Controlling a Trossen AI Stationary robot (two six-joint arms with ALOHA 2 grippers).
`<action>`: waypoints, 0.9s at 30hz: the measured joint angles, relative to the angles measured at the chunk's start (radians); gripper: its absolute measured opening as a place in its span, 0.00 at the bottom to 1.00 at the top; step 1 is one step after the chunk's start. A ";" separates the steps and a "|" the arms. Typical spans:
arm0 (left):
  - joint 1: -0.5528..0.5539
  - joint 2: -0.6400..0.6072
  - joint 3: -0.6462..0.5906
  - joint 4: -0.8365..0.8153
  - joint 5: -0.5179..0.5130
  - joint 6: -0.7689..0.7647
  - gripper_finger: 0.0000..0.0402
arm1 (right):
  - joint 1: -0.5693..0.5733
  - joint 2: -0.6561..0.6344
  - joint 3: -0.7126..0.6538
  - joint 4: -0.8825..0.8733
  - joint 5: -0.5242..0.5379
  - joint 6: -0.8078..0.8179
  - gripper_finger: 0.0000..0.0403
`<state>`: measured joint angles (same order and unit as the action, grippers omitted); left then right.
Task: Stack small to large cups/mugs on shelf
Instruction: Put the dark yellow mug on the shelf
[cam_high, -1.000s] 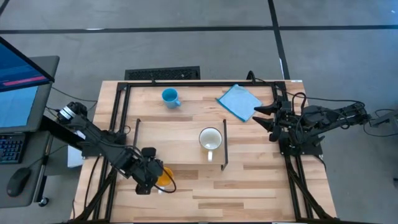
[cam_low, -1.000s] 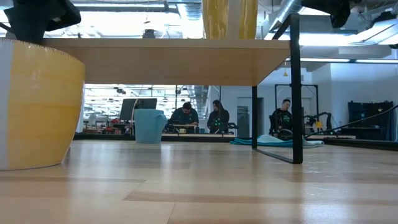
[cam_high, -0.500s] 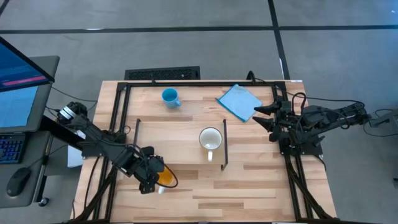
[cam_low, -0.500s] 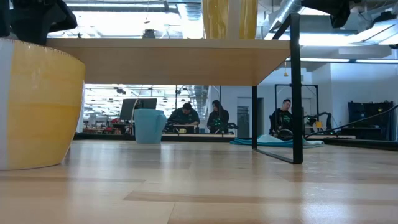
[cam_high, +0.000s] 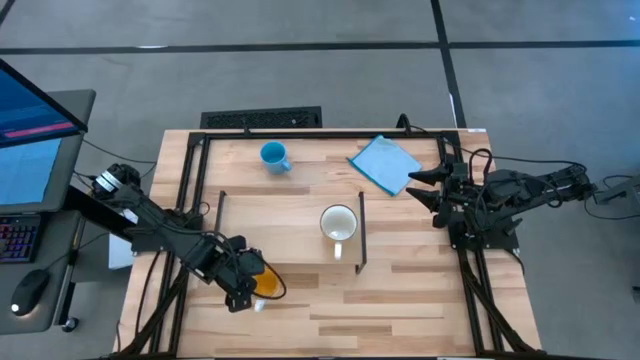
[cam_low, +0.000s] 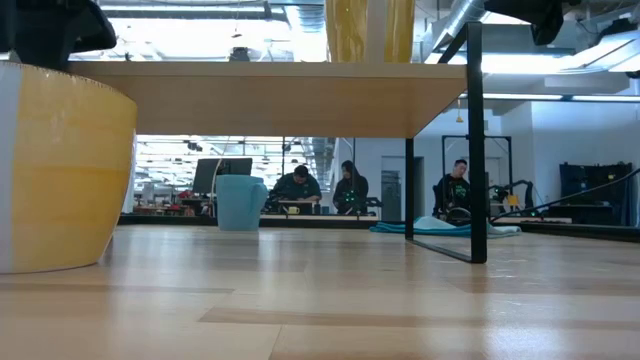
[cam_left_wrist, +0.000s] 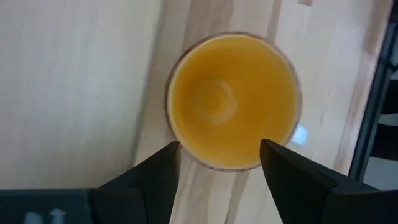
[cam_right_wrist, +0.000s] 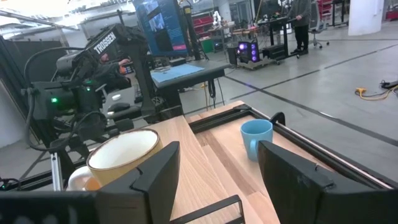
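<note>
While the right gripper (cam_high: 424, 186) is idling open far right, the left gripper (cam_high: 243, 283), fingers spread, is edging rightward over the orange mug (cam_left_wrist: 233, 99) near the shelf (cam_high: 290, 228), nearing a grasp.

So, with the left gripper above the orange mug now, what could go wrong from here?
The left gripper is open over the orange mug, but the mug looks off-centre between the fingers; one finger could land on the rim and tip it. The mug also stands close to the shelf, so lifting it could knock the board's edge. The white mug already sits on the shelf, which may crowd the placing. The right gripper waits at the table's right side.
</note>
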<state>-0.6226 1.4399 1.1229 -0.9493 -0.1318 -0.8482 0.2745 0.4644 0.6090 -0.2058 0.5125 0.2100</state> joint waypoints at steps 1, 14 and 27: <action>0.002 0.001 0.000 -0.008 0.005 -0.011 0.53 | 0.000 0.000 0.000 0.000 0.000 0.000 0.59; 0.009 0.047 0.000 -0.018 -0.004 -0.076 0.51 | 0.000 0.000 0.000 -0.003 0.000 -0.008 0.59; 0.014 0.053 0.000 -0.005 -0.035 -0.136 0.40 | 0.000 0.000 0.000 -0.003 -0.018 -0.009 0.59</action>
<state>-0.6082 1.4924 1.1225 -0.9544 -0.1669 -0.9844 0.2745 0.4644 0.6094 -0.2089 0.4946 0.2012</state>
